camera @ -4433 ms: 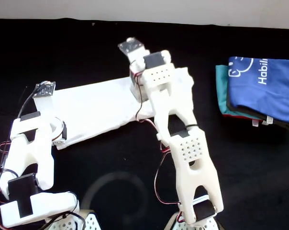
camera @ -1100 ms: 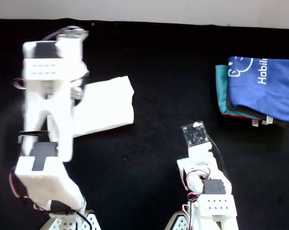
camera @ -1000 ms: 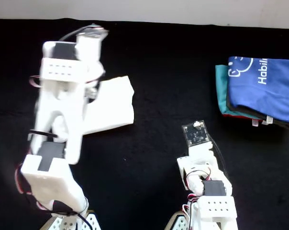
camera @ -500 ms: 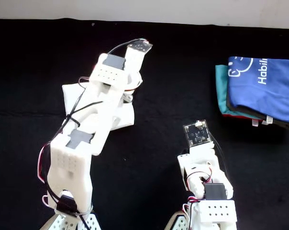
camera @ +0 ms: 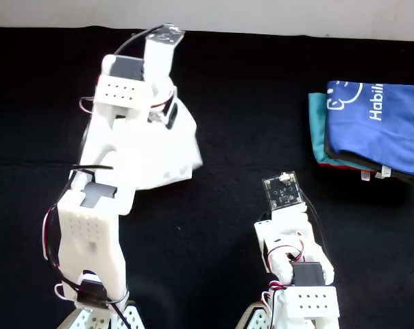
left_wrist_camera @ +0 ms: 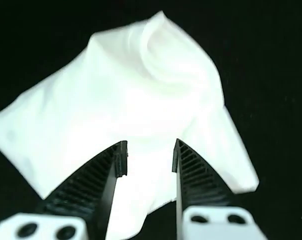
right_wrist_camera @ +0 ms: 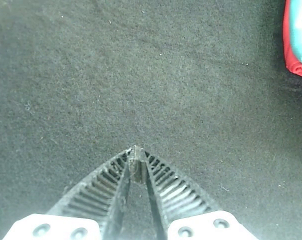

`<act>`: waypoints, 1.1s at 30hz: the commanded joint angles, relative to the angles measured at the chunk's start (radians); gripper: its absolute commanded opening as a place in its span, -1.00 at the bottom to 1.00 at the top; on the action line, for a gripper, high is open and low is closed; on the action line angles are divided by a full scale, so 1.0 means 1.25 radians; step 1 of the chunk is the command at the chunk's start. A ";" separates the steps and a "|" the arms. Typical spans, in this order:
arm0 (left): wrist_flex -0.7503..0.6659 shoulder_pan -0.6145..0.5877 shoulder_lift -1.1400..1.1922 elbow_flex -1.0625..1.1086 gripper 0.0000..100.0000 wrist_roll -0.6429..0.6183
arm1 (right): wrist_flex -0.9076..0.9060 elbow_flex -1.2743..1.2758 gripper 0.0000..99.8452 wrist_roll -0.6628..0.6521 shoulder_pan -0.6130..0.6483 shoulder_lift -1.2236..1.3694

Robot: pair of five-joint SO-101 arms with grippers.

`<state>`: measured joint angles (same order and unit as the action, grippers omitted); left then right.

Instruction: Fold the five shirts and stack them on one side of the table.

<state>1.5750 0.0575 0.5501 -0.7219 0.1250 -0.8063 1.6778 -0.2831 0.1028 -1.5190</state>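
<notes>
**Change.** 4.4 s ago the white shirt (camera: 176, 151) is recorded as a long strip with both arms on it. By 1.1 s ago it is folded to a short block and the right arm is drawn back to its base. In the last 1 s the left arm is swung over the block, and the flat outline is lost: the cloth is now humped into a ridge under the left gripper (left_wrist_camera: 150, 150).

**Fingers.** The left fingers (left_wrist_camera: 113, 170) are held apart just above the cloth, with nothing clamped. The right gripper (right_wrist_camera: 137, 159) is parked over the bare surface (camera: 262, 89), its fingers together on nothing.

**Meaning.** A stack of 4 folded shirts (camera: 371, 130) is noted at the right edge, well apart from the white one. This is judged to be shirt 5 of 5, at the stage of being gathered for transfer.

**Orientation.** The shirt lies at left-centre, partly covered by the left arm. Its long axis is judged to run across the surface toward the stack, the loose corner pointing that way.
</notes>
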 commanded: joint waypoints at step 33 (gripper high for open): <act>0.130 0.155 0.026 -0.075 -0.98 -0.005 | -0.003 0.082 -0.99 0.004 -0.006 -0.010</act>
<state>1.7315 0.3092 0.6636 -0.7756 0.1250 -0.8063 1.6778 -0.2831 0.1028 -1.5190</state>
